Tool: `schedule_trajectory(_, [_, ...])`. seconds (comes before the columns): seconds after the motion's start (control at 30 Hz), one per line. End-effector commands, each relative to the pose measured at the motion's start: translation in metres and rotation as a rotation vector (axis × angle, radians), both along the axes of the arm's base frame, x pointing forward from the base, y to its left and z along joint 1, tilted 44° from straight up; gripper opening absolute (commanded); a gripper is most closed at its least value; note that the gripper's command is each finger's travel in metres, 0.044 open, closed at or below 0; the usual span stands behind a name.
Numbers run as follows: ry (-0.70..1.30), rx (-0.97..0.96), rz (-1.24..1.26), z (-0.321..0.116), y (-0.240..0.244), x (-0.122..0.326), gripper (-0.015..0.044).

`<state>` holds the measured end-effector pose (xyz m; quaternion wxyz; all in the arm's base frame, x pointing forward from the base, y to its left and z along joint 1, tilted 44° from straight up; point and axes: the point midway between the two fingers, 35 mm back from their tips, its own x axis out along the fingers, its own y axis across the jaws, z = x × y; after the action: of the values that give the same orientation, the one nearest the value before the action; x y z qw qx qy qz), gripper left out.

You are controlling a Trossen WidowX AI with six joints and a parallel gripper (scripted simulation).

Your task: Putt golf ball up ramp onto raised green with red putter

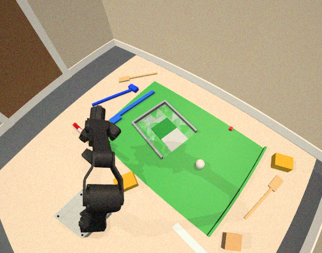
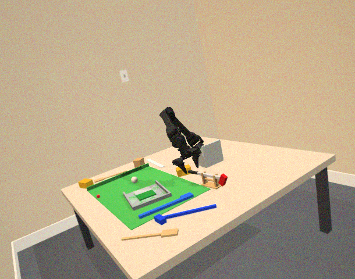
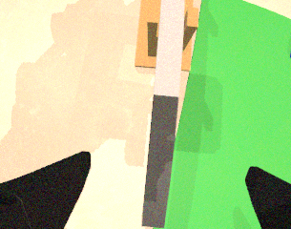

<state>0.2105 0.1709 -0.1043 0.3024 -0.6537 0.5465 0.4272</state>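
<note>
Seen from the top, the arm (image 1: 100, 152) folds back over the left edge of the green mat (image 1: 199, 174), hiding most of the red putter (image 1: 77, 126); only its red head shows past the arm. The golf ball (image 1: 199, 163) sits on the mat near the open side of the gray-walled ramp and raised green (image 1: 164, 127), well apart from the putter.

From the exterior view, the gripper (image 2: 188, 164) hangs above the dark grip end of the red putter (image 2: 209, 175), which lies across a small wooden stand (image 2: 210, 180) just off the mat's edge, red head pointing away from the arm. The fingers stand wide apart, holding nothing.

Through the wrist camera, the putter's shaft (image 3: 164, 121) runs lengthwise between the two dark fingertips, not touching either, along the mat's border.
</note>
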Motion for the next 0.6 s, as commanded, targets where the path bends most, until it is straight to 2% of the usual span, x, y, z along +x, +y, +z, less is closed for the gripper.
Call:
schedule_trajectory(0.0, [0.014, -0.021, 0.001, -0.0135, -0.0168, -0.0026, 0.0440])
schedule_trajectory(0.57, [0.014, -0.021, 0.001, -0.0228, -0.0254, -0.0014, 0.0440])
